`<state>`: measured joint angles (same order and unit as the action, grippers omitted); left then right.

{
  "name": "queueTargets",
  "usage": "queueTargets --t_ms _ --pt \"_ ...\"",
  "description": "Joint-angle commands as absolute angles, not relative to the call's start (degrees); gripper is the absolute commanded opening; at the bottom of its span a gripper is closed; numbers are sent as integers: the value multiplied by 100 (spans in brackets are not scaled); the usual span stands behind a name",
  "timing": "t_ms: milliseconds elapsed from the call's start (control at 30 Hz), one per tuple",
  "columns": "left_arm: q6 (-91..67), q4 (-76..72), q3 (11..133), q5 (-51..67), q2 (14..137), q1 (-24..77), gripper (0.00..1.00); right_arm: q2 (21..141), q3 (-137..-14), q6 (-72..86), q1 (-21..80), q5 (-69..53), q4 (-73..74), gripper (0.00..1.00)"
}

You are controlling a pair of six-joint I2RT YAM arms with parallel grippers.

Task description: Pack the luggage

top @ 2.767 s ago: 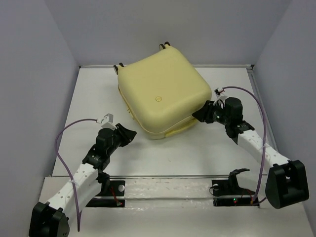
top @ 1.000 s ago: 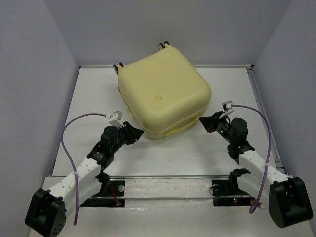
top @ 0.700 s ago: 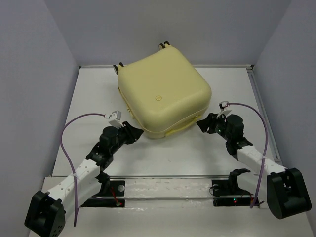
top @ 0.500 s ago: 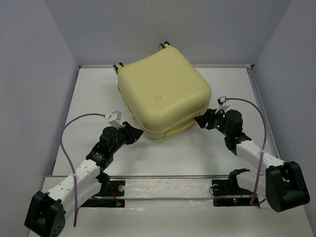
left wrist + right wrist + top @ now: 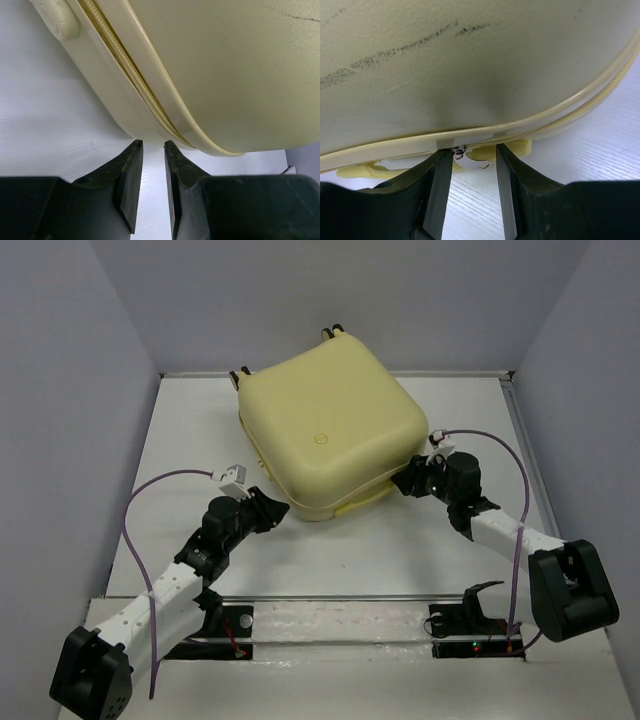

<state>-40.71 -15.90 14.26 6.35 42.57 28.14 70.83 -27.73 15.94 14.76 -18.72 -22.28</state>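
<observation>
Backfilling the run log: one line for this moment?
suitcase: lid down | left fingers: open, empty, by near corner | right fingers: open, straddling zipper pull

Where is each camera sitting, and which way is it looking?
Top camera: above and behind the robot, looking down at the table and the closed yellow suitcase; the left arm and right arm show whole.
Left wrist camera: low on the left arm, facing the suitcase's rounded corner and zipper; the left fingers show below.
Right wrist camera: low on the right arm, facing the suitcase's seam and zipper pull; the right fingers show below.
Shared: all three see the suitcase.
</observation>
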Motion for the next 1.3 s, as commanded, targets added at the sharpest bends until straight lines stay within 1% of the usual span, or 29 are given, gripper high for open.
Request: queueTargets --t_ms 0,67,167,200,267,367,467,500,700,767,800,833,867,900,933,1000,1033,1100,1133,1200,1267 --pt "-3876 -1705 1652 519 4245 2839 35 7286 -3208 1389 1643 -1662 -2338 43" --pt "-3858 -1705 1661 518 4236 2839 35 7391 -3287 1371 1644 -1460 -2259 42" --pt "-3806 -1670 1714 510 4245 2839 35 7409 -3313 1327 1845 -793 -2067 35" --pt "-3797 -1661 1731 492 4245 2839 35 7392 -3322 1327 1898 -582 -2013 30" --pt "-3779 -1652 1766 492 4254 2839 35 7357 -3296 1301 2029 -213 -1969 27" --pt "-3744 -1626 1811 475 4254 2830 35 7269 -3200 1388 2091 -71 -2012 23" --pt "-3727 -1626 1863 475 4263 2839 35 7216 -3164 1406 2215 156 -2048 13" --pt "-3709 -1635 1881 475 4280 2839 35 7198 -3138 1415 2293 193 -2048 7" --pt "-3709 -1880 2118 536 4596 2830 35 6874 -3006 1547 2689 176 -1934 7" --pt "-3744 -2100 2267 615 4832 2839 35 6733 -3006 1643 3224 71 -1698 7" --pt "-3770 -2179 2320 633 4930 2848 35 6698 -3023 1722 3739 44 -1601 7" --pt "-3779 -2267 2381 659 5009 2865 35 6662 -3023 1818 3744 -174 -1539 7" --pt "-3814 -2415 2486 659 5175 2917 35 6610 -3050 2080 4405 -298 -1486 7" --pt "-3832 -2565 2531 650 5264 2961 35 6618 -3085 2231 4786 -325 -1485 7" --pt "-3849 -2636 2627 642 5352 3005 35 6670 -3155 2346 5564 -308 -1477 7" --pt "-3937 -2759 2689 563 5623 3198 35 7090 -3556 2600 6307 51 -1468 7" --pt "-3964 -2890 2742 536 5695 3260 35 7275 -3734 2662 6928 444 -1476 7" --pt "-3999 -2962 2803 519 5914 3427 34 7688 -4085 2751 7337 580 -1886 7" --pt "-3999 -2979 2839 519 5959 3463 34 8099 -4435 2742 7478 580 -2029 7" --pt "-3947 -2971 2900 492 6012 3515 33 8453 -4919 2673 7820 939 -2440 7" --pt "-3903 -2892 2918 501 5968 3516 33 8937 -5167 2558 7874 1159 -2923 7"
